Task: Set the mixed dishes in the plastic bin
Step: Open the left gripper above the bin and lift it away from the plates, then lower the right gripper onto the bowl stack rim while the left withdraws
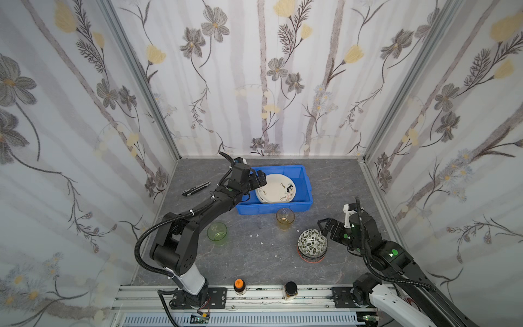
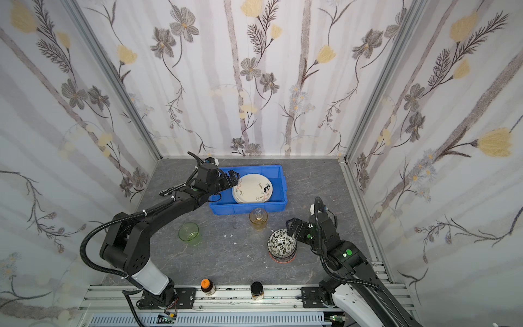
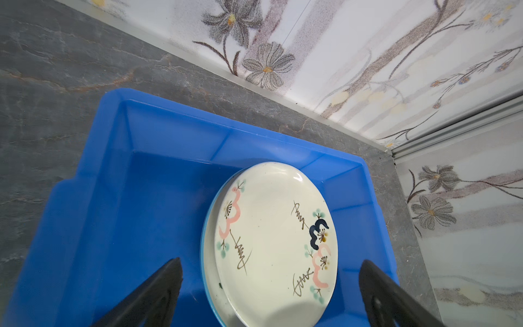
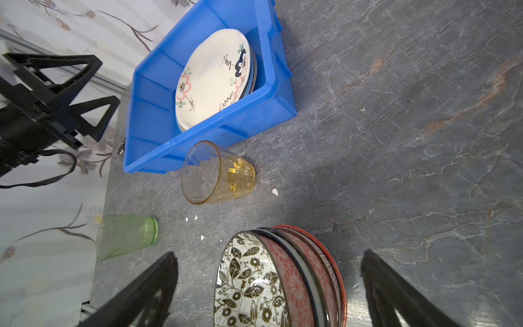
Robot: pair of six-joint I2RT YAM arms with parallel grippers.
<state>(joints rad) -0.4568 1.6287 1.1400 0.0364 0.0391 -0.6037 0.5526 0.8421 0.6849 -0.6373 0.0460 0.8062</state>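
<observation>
Several round plates [image 1: 276, 188] lie stacked in the bright blue rectangular plastic bin [image 1: 274, 208] at the upper centre of both top views. The top plate is cream with pink and dark blue flowers. The left pincer [image 1: 261, 179] stands wide and empty above them. The right pincer [image 1: 328, 229], also wide, is near the stacked patterned bowls [image 1: 312, 243].

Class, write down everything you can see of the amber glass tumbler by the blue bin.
The amber glass tumbler is clear, yellow-tinted glass, round, narrowing from a wide rim to a thick, faceted base. It stands upright, mouth up, and looks empty. It sits on the grey marbled table just outside the near wall of the blue plastic bin; whether it touches that wall cannot be told.
</observation>
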